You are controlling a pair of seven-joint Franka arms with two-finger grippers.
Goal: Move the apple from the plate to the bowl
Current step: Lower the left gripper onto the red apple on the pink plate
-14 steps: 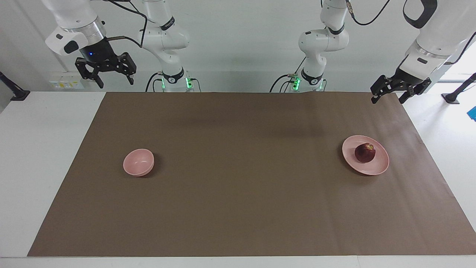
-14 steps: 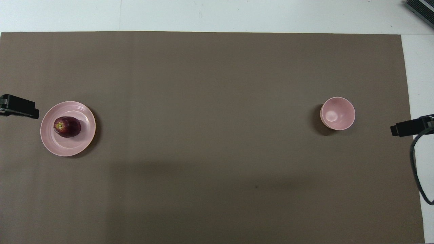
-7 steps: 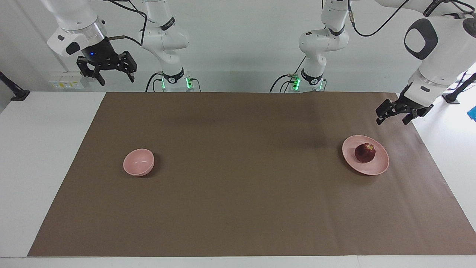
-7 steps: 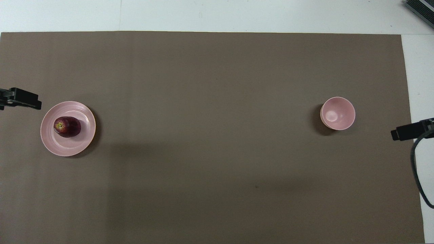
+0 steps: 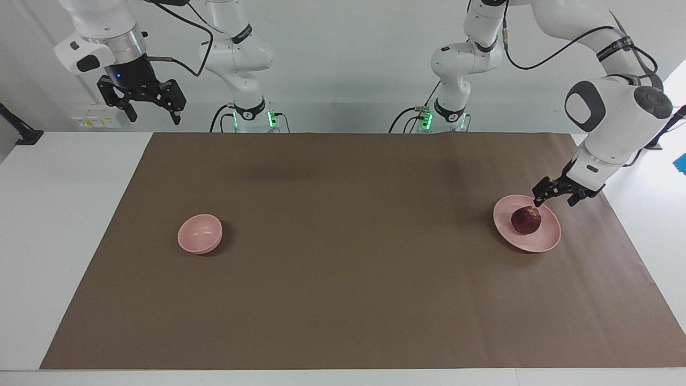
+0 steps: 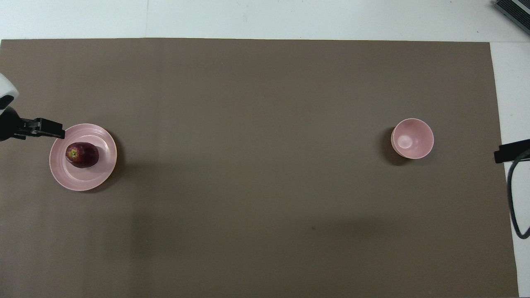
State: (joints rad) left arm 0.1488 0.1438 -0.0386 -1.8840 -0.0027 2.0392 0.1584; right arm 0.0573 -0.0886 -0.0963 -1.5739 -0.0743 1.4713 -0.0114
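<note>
**One apple, left gripper closing in**

Apple [image 5: 526, 220] sits on the plate [image 5: 548, 239] at the left arm's end. Left gripper [image 5: 554, 195] hangs over the plate's rim, jaws spread, empty, not touching the apple. Bowl [image 5: 200, 234] well apart, toward the right arm's end. Right gripper [image 5: 141, 101] waits high, open. A second ago the left gripper was higher, off the plate.
</note>
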